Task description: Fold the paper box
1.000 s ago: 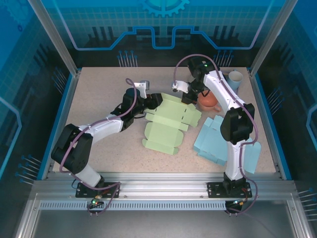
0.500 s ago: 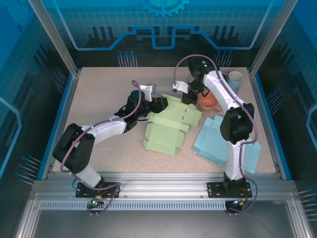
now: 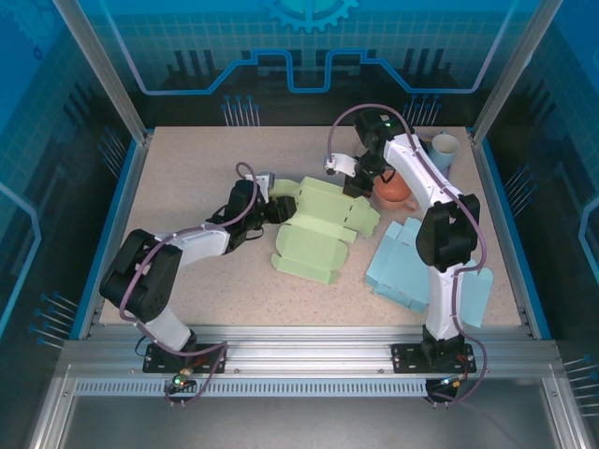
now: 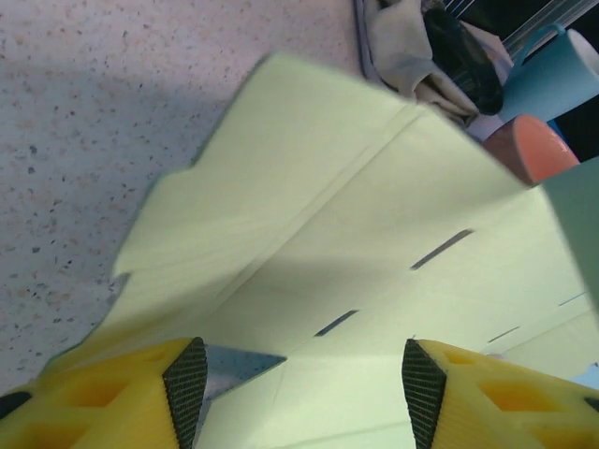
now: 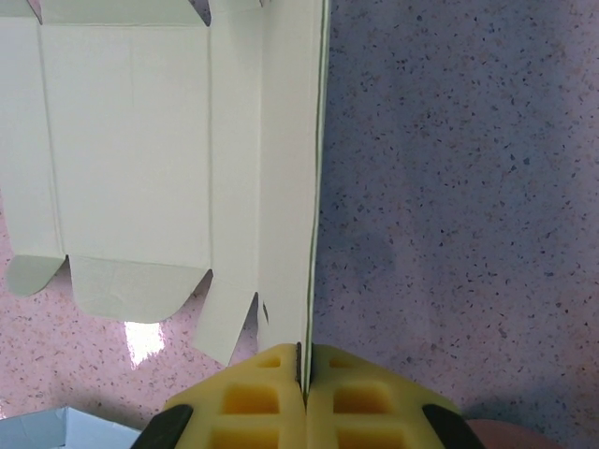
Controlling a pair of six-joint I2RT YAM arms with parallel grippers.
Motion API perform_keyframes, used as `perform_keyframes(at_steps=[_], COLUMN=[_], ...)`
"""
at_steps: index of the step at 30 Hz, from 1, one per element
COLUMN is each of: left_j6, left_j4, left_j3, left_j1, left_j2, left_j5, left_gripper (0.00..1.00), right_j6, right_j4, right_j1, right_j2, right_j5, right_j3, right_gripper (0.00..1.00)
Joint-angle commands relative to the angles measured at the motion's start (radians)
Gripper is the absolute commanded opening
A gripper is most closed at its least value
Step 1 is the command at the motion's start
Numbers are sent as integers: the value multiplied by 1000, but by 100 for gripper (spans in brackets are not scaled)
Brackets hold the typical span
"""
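Clamping the green paper box [image 5: 140, 140] edge is the right gripper [image 5: 304, 365], per its wrist view; the left gripper [image 4: 301, 374] is opening at the box.

We get a bright, even overhead view: light falls from above, the table [image 3: 187, 168] is sharp, and the shadows on it are short and soft. At the left wrist the box [image 4: 356, 243] looks soft, its upper edge smeared, with a grey shadow across the upper left; the left gripper [image 4: 299, 379] at the bottom is sharp. At the right wrist the right half lies in bluish shadow, with white glare at lower left.
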Motion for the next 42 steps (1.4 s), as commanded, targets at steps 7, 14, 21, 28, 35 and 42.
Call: perform_keyframes(at_steps=[7,14,21,28,35,42], left_j6=[12,-40,-110,-138,-46,13], left_j4=[65,84,46,48,30,61], left_j3=[-14,-4,57,39,-113,-250], left_j1=[-4,-8,-54,-55,-33,-29], left_j2=[87,97,113,92,-71,-253], left_j5=[103,150,185,155,-36,-248], left_gripper=[62,61,55,51,50,48], right_j6=[-16,-15,-11,-19,-60,-157], right_j4=[-8,5,39,184,420,795], right_j1=[-2,-5,-4,4,62,183], right_j2=[25,34,40,9,-54,-191], right_j5=[-5,-6,-6,27,228,433], right_j3=[-1,0,-9,-95,-247,-501], right_gripper=[0,0,0,0,0,0])
